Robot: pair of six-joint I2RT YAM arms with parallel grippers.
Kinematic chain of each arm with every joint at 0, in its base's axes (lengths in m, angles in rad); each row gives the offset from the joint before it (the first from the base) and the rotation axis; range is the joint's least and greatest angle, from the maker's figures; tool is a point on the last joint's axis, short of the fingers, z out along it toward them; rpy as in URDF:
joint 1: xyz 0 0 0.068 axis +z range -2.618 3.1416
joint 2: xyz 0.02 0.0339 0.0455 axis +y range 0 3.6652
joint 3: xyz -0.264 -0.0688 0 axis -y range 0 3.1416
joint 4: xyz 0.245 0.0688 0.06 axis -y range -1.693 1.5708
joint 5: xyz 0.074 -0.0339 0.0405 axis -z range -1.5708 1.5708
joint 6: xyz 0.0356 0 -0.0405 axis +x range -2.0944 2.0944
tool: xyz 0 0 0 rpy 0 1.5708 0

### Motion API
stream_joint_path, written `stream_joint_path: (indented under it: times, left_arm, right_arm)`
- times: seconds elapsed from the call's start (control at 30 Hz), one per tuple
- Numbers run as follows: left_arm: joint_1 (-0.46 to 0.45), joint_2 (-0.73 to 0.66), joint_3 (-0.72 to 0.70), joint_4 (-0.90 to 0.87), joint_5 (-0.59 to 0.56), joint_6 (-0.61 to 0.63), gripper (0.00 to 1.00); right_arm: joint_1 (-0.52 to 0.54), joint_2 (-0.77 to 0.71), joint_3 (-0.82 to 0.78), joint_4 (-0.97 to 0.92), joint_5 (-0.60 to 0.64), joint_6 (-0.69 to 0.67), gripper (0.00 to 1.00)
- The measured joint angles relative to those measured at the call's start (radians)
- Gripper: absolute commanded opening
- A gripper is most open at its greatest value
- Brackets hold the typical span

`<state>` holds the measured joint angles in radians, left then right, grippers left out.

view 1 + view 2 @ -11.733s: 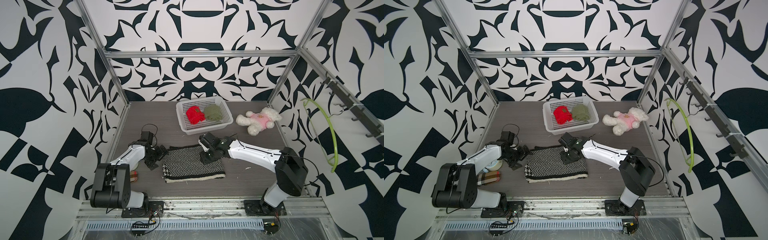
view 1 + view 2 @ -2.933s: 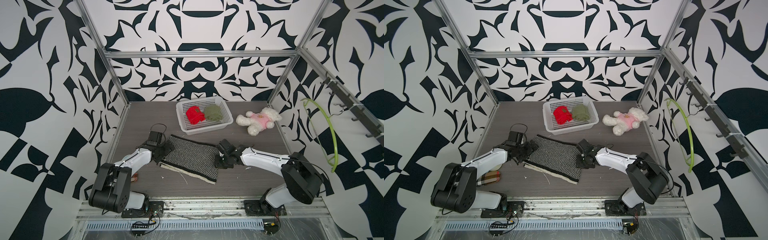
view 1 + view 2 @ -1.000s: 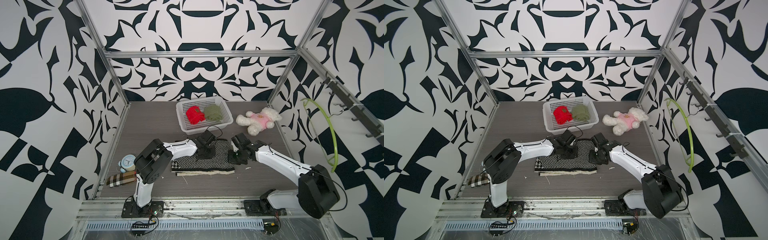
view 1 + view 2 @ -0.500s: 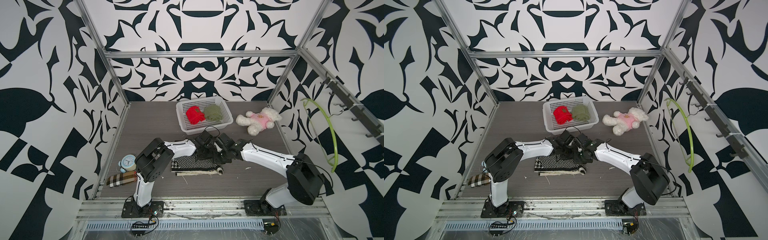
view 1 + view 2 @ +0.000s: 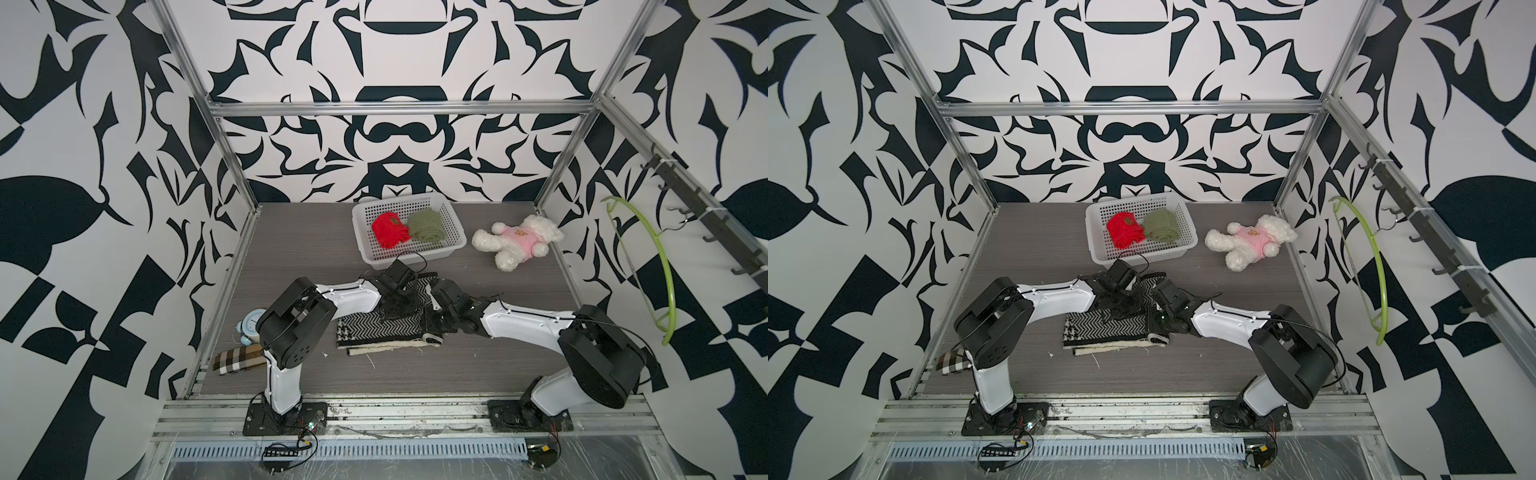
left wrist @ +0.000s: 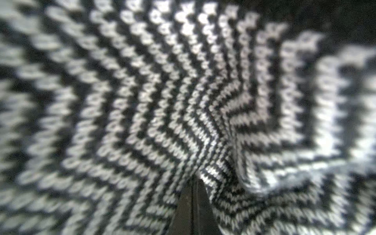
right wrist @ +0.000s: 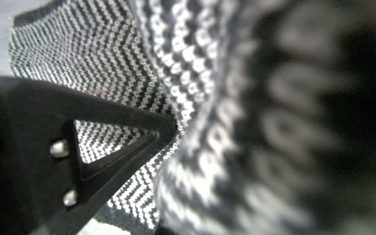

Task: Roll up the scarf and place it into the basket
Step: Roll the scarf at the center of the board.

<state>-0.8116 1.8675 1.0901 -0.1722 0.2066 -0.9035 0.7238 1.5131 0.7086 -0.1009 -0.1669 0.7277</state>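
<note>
The black-and-white herringbone scarf (image 5: 380, 328) lies folded on the table's middle, just in front of the white basket (image 5: 399, 203) and not yet in it. Its right end curls up into the start of a roll. The right gripper (image 5: 432, 330) sits at that curl, clamped shut, and seems to pinch the knit there. In its wrist view only 1 finger (image 7: 122, 126) shows, with knit bulging past it. The left gripper (image 5: 401, 305) is down on the scarf's middle. Its wrist view shows the jaws pressed together with a pucker of knit at their tip.

I'd say the rolling has barely begun. The next move calls for turning that curled end over toward the left while the middle stays pinned, keeping the layers even.

2 rolled scarves, red (image 5: 388, 230) and green (image 5: 426, 224), lie in the basket. I can read no writing; the emblem on the plush bear (image 5: 519, 241) is too small to make out.
</note>
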Motion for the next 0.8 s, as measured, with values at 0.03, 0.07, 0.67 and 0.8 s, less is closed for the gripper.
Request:
stream_joint_path:
  times: [0.03,0.07,0.67,0.8]
  left_arm:
    - [0.001,-0.01,-0.011,0.002,0.003,0.001,0.23]
    - [0.002,-0.023,-0.024,0.007,0.01,-0.002,0.28]
    - [-0.015,-0.072,-0.055,0.103,0.056,0.004,0.36]
    - [-0.015,-0.023,-0.029,0.127,0.069,0.007,0.07]
  right_arm:
    - [0.0,0.0,-0.001,0.006,0.0,0.0,0.0]
    - [0.0,0.0,-0.001,0.012,0.002,0.0,0.0]
    - [0.0,0.008,-0.002,0.029,0.006,-0.001,0.0]
    - [0.0,0.008,-0.002,0.032,0.006,-0.001,0.0]
